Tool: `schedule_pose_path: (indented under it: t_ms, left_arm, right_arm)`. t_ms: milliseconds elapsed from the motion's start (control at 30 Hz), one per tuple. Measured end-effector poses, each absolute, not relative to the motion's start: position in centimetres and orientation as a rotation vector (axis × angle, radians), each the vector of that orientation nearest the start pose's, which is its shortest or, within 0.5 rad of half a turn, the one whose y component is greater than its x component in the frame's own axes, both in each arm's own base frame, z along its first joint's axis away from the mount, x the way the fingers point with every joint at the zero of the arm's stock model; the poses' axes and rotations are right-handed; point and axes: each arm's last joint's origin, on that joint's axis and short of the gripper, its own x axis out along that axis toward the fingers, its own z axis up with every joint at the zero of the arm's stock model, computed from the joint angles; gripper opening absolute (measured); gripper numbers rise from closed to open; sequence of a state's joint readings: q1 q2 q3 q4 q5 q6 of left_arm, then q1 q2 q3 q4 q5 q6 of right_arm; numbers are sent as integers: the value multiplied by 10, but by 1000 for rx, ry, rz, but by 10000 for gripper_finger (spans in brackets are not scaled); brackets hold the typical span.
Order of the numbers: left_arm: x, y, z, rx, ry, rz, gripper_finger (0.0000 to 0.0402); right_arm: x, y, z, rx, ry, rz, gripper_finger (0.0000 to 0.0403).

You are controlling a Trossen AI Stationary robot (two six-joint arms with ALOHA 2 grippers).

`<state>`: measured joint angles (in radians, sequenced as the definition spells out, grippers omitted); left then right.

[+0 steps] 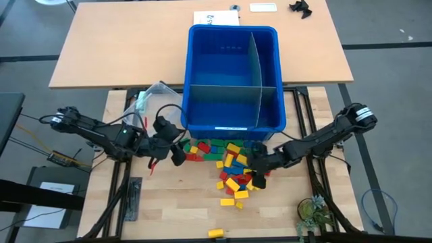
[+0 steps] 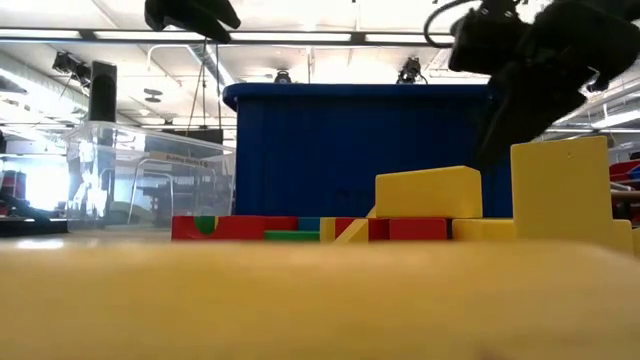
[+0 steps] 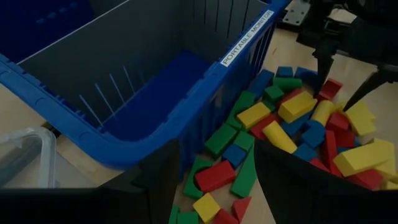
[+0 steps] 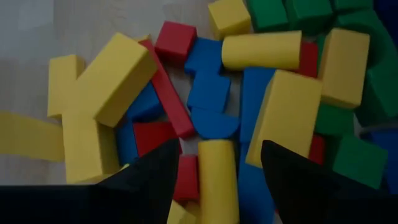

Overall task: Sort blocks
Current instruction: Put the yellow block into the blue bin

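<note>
Blocks heaped in front of the bin, both grippers open above them

Blocks (image 1: 229,165) in red, yellow, blue and green lie in a loose heap on the table (image 1: 169,209), just in front of the blue bin (image 1: 233,77); a few yellow ones are scattered nearer the table's front edge, one well apart. The bin's compartments look empty.

The right gripper (image 1: 258,177) hangs over the right side of the heap with its fingers apart and nothing between them. In its wrist view a yellow cylinder (image 4: 216,177) lies in line with the gap, with a red bar (image 4: 169,93) and a yellow slab (image 4: 283,121) pressing in on either side. A clean pick probably means coming straight down with one finger on each long side of the cylinder, so the neighbours are not caught too.

The left gripper (image 1: 174,154) hovers at the left end of the heap, near the bin's front corner, fingers likewise apart and empty, over green and red pieces.

What stands in the way: the blocks touch and overlap, so any lift may drag others. The bin's front wall is tall and close, and must be cleared before a drop. A clear tub (image 1: 150,94) sits left of the bin, and a small plant (image 1: 312,212) stands at the table's front right. The low view is partly blocked by a near block, so heights above the heap are hard to judge
</note>
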<state>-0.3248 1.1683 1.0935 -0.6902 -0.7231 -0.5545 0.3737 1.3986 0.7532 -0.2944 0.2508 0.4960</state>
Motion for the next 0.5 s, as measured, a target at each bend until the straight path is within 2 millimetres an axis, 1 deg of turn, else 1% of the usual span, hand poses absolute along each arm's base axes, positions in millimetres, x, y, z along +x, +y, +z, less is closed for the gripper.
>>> schedule_pose_path:
  t_ms: [200, 300, 500]
  left_arm:
    - [224, -55, 326, -142, 535, 543, 214]
    - [224, -55, 326, -143, 535, 543, 214]
    - [225, -55, 326, -147, 529, 541, 214]
  right_arm:
    - [240, 87, 197, 216, 855, -114, 228]
    - [240, 85, 201, 217, 823, -144, 228]
    - [247, 88, 189, 211, 847, -162, 228]
